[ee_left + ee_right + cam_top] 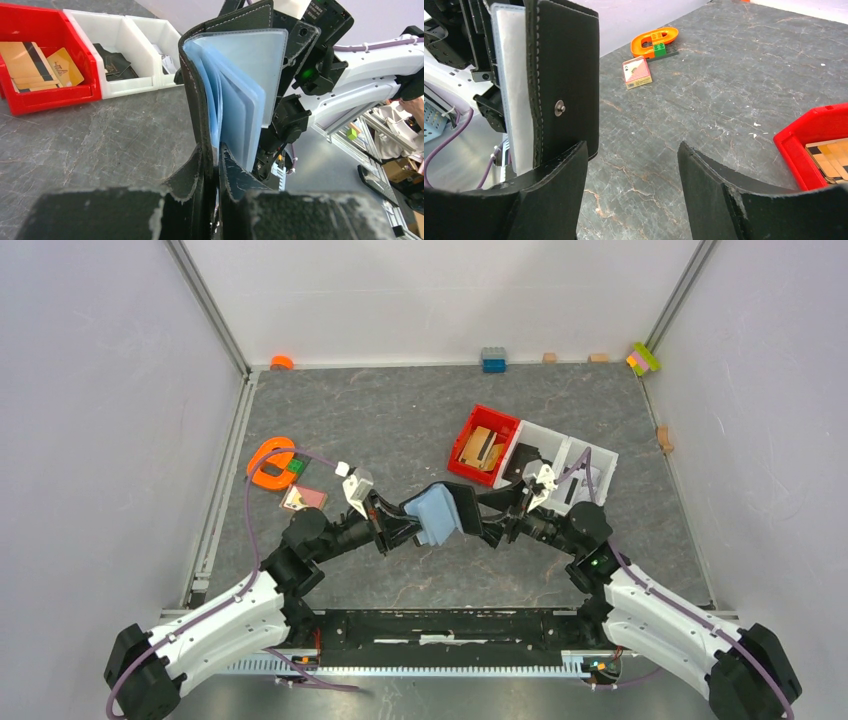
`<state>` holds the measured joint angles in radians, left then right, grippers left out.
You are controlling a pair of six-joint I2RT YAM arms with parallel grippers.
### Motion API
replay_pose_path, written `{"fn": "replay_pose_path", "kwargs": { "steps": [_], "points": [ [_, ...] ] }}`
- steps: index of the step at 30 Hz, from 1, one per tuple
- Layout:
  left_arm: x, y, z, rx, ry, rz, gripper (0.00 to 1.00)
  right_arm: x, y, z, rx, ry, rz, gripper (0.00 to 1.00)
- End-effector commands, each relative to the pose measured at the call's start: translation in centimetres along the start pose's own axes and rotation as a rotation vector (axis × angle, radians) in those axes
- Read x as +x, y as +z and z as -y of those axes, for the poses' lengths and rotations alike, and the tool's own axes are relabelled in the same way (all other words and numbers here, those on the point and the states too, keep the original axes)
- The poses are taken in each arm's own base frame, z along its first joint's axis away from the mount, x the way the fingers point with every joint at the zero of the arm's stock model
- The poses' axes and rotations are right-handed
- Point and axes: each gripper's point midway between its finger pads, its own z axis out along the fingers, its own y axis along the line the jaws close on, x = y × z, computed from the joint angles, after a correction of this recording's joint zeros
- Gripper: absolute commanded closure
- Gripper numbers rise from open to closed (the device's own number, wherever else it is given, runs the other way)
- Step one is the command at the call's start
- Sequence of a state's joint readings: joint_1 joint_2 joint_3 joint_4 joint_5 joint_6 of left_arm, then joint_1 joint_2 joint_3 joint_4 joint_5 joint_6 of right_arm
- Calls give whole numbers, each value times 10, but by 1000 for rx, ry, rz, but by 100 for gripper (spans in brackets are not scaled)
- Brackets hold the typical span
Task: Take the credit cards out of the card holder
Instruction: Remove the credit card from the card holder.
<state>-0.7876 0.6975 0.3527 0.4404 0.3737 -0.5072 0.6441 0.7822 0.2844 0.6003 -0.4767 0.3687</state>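
Holder (447, 512) aloft over worktop (400, 410) near-middle, between claws. Left claw (216, 175) clamps its bottom edge, sleeves (245, 90) fanned toward right arm. Right claw (633, 150) wide, empty; black cover (566, 75) beside one finger (559, 190), outside gap. No cards visible in holder.

This looks like a robotics laboratory cell. White panel walls (100, 390) on aluminium posts (208, 305) enclose a grey marbled table (400, 410). At the bottom of the frame, two robot arms (230, 610) are bolted to a rail (440, 625). Plastic sorting bins (463, 437) stand right of centre.
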Motion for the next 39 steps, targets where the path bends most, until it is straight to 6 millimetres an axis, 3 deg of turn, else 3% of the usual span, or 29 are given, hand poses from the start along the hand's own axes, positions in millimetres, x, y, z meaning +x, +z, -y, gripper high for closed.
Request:
{"fn": "replay_pose_path", "kwargs": {
  "steps": [1, 6, 12, 19, 31, 39],
  "points": [
    [-16, 3, 1, -13, 30, 42, 98, -20, 2, -9, -40, -53, 43, 29],
    [-15, 3, -3, -39, 26, 36, 98, -27, -3, -7, -15, -91, 66, 27],
    [-15, 3, -4, -43, 28, 34, 98, -29, -4, -35, -175, -111, 69, 18],
    [-4, 13, -13, -70, -4, -28, 98, -27, -3, -43, -212, -98, 69, 6],
    [15, 26, -25, -103, -48, -130, 98, 3, 20, -15, -72, 29, -40, 2],
    [30, 33, -49, -212, -74, -201, 98, 16, 27, 2, 51, 54, -77, 7]
  ]
}}
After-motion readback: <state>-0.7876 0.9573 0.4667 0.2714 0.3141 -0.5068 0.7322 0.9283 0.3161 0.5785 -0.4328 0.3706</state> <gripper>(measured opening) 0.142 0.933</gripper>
